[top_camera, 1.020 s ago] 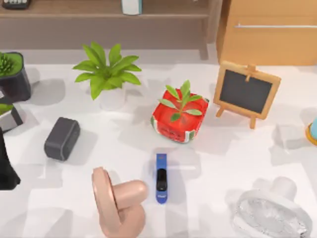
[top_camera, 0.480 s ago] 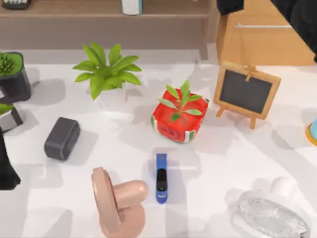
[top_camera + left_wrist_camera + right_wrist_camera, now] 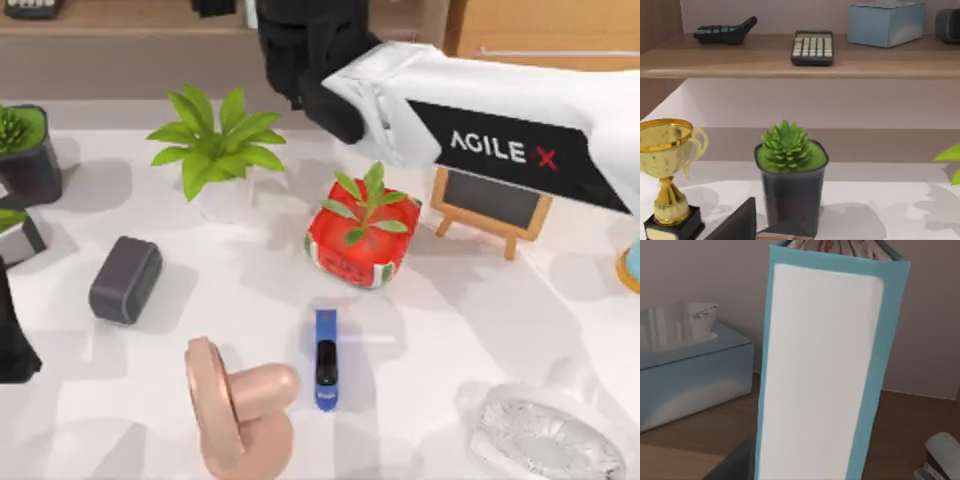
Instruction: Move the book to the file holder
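The book (image 3: 825, 370) stands upright on the wooden shelf, close in front of the right wrist camera. It is a white slab with pale blue edges and shows page tops above. In the top view my right arm (image 3: 500, 150) reaches from the right across the table, and its black gripper (image 3: 300, 30) hangs over the back shelf, covering the book there. At the table's left edge, my left gripper (image 3: 10, 340) is parked. The file holder is out of view.
A red plant pot (image 3: 360, 240) stands mid-table with a blue-and-black stapler (image 3: 326, 358) in front of it. A chalkboard easel (image 3: 490, 205), a leafy plant (image 3: 220, 150), a grey speaker (image 3: 125, 278) and two fans (image 3: 235, 405) (image 3: 545, 440) are spread around. Beside the book lies a tissue box (image 3: 690, 385).
My right arm has swung in from the upper right and across to the back shelf at top centre, and its gripper now covers the book. The left arm has not moved.
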Controlling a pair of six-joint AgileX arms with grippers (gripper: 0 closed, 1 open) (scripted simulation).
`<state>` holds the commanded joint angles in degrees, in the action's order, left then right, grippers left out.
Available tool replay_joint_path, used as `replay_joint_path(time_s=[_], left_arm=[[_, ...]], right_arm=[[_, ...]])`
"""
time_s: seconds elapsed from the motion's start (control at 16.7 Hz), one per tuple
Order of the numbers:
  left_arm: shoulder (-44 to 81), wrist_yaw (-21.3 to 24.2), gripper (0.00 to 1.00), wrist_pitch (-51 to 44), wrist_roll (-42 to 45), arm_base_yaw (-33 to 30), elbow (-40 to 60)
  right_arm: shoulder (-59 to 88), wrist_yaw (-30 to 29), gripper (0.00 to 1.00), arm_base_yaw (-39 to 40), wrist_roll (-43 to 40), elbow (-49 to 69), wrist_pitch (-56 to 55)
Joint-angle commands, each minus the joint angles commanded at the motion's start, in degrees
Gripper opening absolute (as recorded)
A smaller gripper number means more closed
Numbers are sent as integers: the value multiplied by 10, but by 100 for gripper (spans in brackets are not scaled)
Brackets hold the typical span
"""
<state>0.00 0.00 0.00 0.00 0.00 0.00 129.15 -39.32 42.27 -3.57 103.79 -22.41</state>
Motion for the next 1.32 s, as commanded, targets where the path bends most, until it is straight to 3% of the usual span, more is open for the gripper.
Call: replay_joint_path(time_s=[0.36, 1.32], left_arm=[[0, 0, 100, 0, 0, 0, 0], [0, 0, 100, 0, 0, 0, 0]], right_arm=[[129, -72, 100, 22, 30, 112, -50], [169, -57, 100, 7, 29, 188, -15]])
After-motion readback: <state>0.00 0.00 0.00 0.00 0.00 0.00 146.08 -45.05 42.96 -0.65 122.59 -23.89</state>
